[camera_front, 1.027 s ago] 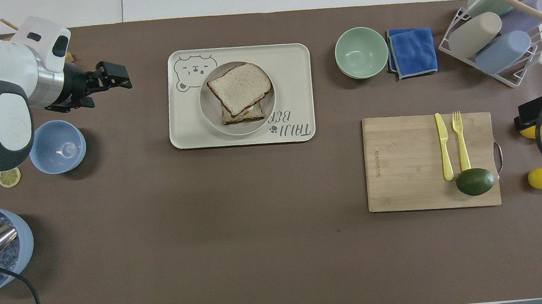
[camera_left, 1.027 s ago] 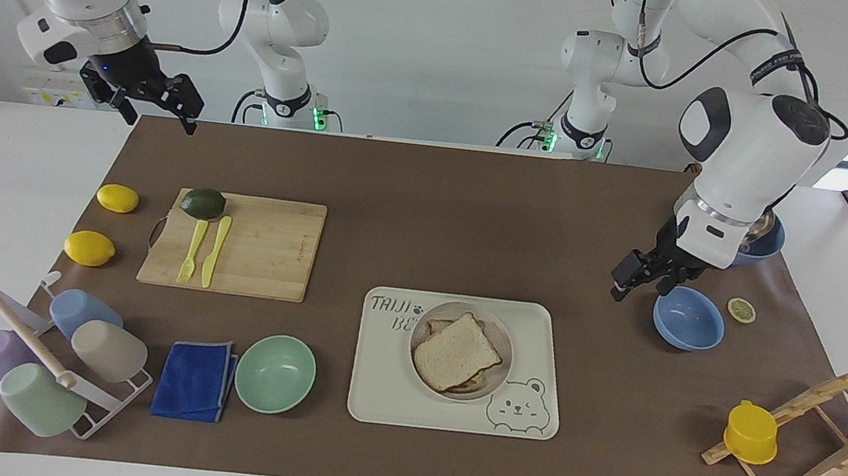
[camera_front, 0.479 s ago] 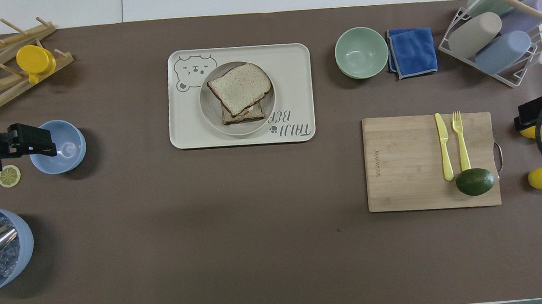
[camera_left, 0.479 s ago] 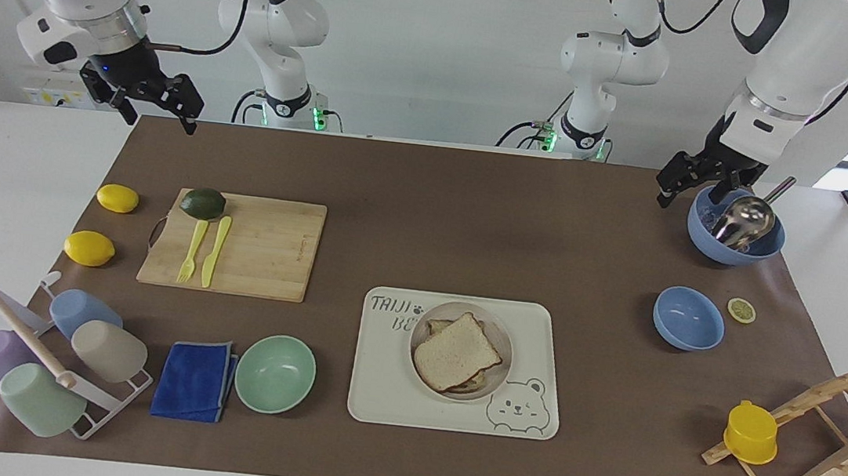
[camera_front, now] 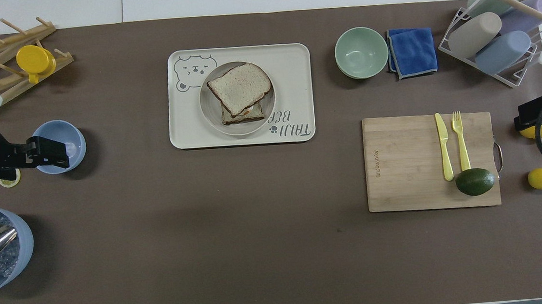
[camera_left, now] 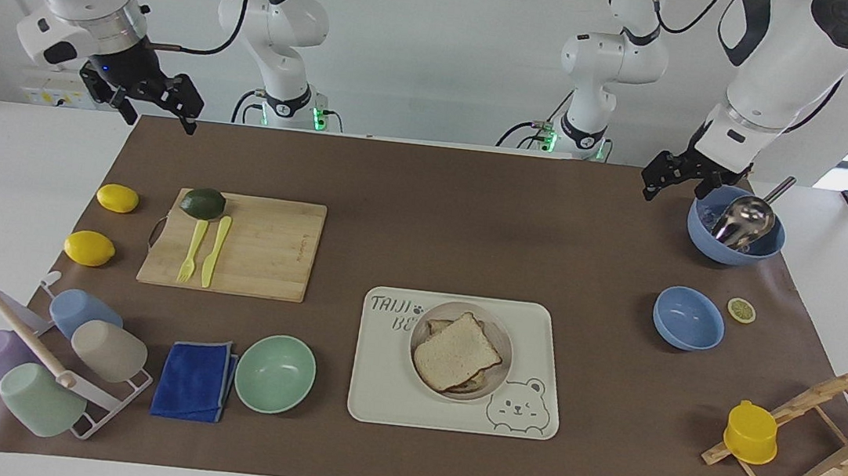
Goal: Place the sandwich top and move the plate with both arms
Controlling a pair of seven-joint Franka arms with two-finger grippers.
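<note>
The right gripper (camera_left: pixel 157 101) hangs in the air over the table's edge at the right arm's end, close to the robots; the right arm waits, its fingers spread. Near it a board (camera_left: pixel 234 243) carries an avocado (camera_left: pixel 203 203), a yellow fork (camera_left: pixel 191 250) and knife (camera_left: pixel 216 250), with two lemons (camera_left: pixel 118 198) beside it toward the table's end. A green bowl (camera_left: pixel 275 374) lies farther from the robots, beside the tray.

At mid-table the tray (camera_left: pixel 384 391) bears the plate (camera_left: pixel 503 350), and the top (camera_left: pixel 457 351) lies on the sandwich, skewed so that a corner of the lower slice shows. So the placing looks done; what is left is the move of the plate with both arms, and neither gripper is near it yet.

Toward the left arm's end, a blue bowl (camera_left: pixel 688 319) stands with a lemon slice (camera_left: pixel 741 309) beside it, and a second blue bowl (camera_left: pixel 735 239) with a metal scoop (camera_left: pixel 745 217) sits nearer to the robots. The left gripper (camera_left: pixel 675 175) is up in the air near the first blue bowl, its fingers spread and holding nothing.

A second ago the left gripper hung low beside the first blue bowl; half a second ago it was already high near that bowl, and now it has drifted a little toward mid-table. The right gripper, the plate and the top have not moved.
</note>
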